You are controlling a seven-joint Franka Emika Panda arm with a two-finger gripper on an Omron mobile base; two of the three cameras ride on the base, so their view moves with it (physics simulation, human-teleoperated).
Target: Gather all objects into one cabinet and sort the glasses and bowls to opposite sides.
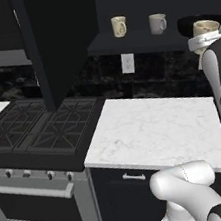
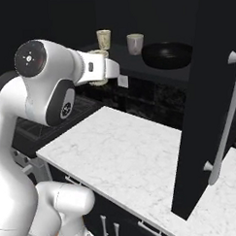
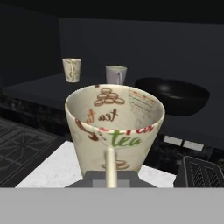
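Jaws clenching the cream mug [image 3: 114, 131], carrying it toward the cabinet shelf [image 3: 39, 85].

Left to right on that shelf are sitting the tan tumbler [image 3: 71, 69], pale grey mug [image 3: 116, 74] and black bowl [image 3: 175, 95], glasses apparently gathering leftward; white marble counter [image 2: 126, 153] is lying below.

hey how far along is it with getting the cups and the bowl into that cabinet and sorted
Mostly there. On the cabinet shelf the tan tumbler and pale grey mug stand to the left, and the black bowl sits to the right. In hand: the gripper is shut on the cream tea mug, held up in front of the shelf. Left: setting that mug down beside the other cups, away from the bowl.
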